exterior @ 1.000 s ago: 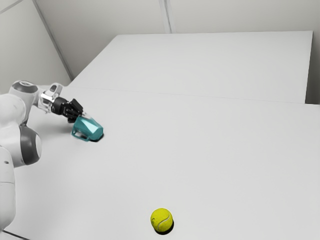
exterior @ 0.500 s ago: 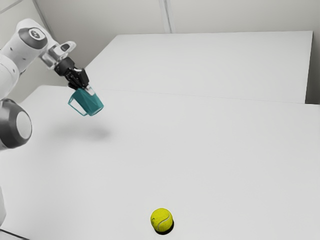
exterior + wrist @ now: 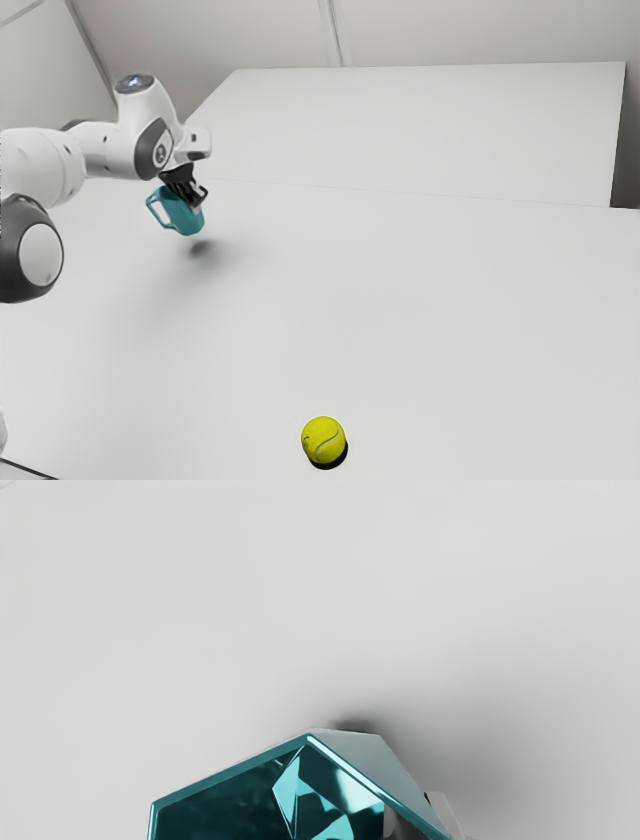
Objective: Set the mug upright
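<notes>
White table [image 3: 420, 290] spreads out below my gripper [image 3: 195, 204] & well past it toward the exterior view's right. White arm [image 3: 105, 150] w/ grey joint covers comes in to the gripper from the exterior view's left. Teal mug [image 3: 180, 214] hangs just under the hand, off the table — tilted, not upright, its base lower & toward the exterior view's right, its mouth up toward the wrist cam. Handle [image 3: 160, 210] sticks out on the exterior view's left of the hand. Tennis ball [image 3: 324, 440], yellow, sits on the table well apart from the hand, nearer the exterior cam. Fingers [image 3: 443, 812] are pinching the mug's wall near the rim — one inside, one outside, w/ the wall btwn them. Small dark shadow [image 3: 203, 246] lies on the table under the hand & mug, apart from the mug's base.
</notes>
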Available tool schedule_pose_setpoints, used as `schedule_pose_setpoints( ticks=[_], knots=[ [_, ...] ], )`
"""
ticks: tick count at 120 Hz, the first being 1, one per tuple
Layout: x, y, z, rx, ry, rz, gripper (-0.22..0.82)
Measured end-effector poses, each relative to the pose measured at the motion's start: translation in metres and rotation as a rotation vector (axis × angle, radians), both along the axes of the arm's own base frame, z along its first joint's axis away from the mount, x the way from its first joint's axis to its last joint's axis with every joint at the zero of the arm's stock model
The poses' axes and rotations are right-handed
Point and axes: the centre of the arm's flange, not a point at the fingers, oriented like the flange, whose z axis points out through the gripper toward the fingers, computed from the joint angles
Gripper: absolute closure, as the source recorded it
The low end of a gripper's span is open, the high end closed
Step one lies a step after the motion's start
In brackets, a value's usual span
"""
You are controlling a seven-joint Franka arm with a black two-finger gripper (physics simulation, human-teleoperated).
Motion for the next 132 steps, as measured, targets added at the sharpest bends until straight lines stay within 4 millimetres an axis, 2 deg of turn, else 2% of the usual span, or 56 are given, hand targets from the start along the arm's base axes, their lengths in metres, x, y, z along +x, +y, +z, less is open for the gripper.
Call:
schedule_pose_setpoints(
  ticks=[12, 28, 50, 59, 79, 92, 112, 121, 127, 132],
  knots=[
    [0.003, 0.0, -0.006, 0.013, -0.032, 0.009, 0.79],
    [-0.002, 0.002, -0.012, -0.035, 0.011, 0.072, 0.79],
    [-0.004, 0.001, -0.039, -0.078, 0.071, 0.126, 0.79],
    [-0.004, 0.001, -0.045, -0.082, 0.08, 0.138, 0.78],
    [-0.004, -0.001, -0.042, -0.087, 0.079, 0.15, 0.42],
    [-0.004, -0.001, -0.036, -0.087, 0.072, 0.155, 0.25],
    [0.0, 0.0, 0.013, -0.082, 0.018, 0.16, 0.11],
    [-0.006, -0.004, 0.067, -0.088, -0.01, 0.162, 0.08],
    [-0.012, -0.021, 0.106, -0.104, -0.016, 0.151, 0.06],
    [-0.011, -0.04, 0.149, -0.116, -0.03, 0.136, 0.05]
  ],
)
